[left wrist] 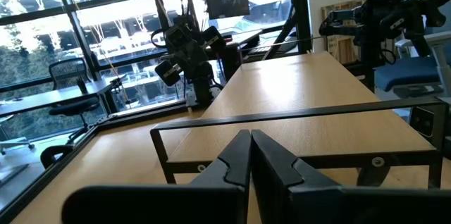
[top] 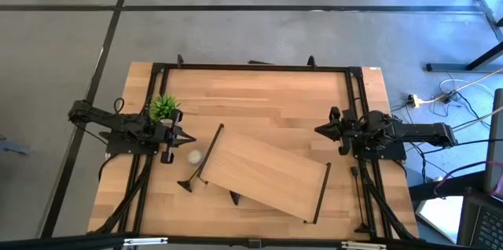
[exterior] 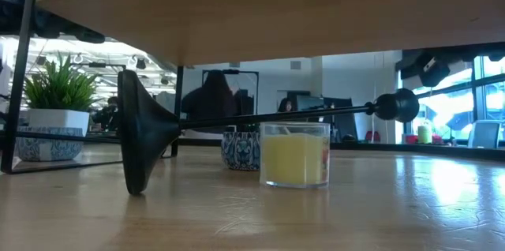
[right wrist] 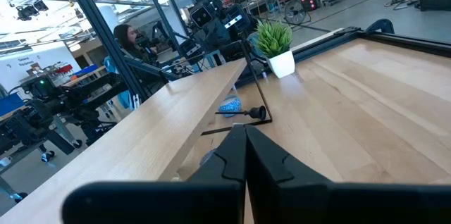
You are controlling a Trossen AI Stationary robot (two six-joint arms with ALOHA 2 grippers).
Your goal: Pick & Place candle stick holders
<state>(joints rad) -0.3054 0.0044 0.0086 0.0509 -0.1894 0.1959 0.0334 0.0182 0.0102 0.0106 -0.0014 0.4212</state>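
One black candle stick holder (exterior: pixel 237 121) lies on its side under the wooden shelf (top: pixel 263 173). Its round base (exterior: pixel 140 136) stands on its rim on the table, and the stem runs off to the small cup (exterior: pixel 398 105). In the high view its base (top: pixel 185 185) pokes out at the shelf's near edge. A second dark base (top: pixel 234 198) shows at the shelf's near left corner. My left gripper (top: pixel 189 136) is shut and level at the table's left. My right gripper (top: pixel 318 130) is shut and level at the right. Both hold nothing.
The shelf lies slanted across the table's middle on black legs. A green plant in a white pot (top: pixel 163 107) stands near my left gripper, and a small candle (top: pixel 193 156) beside it. Under the shelf are a yellow candle in glass (exterior: pixel 294 154) and a blue patterned bowl (exterior: pixel 241 150). A person (right wrist: pixel 130 37) sits beyond the table.
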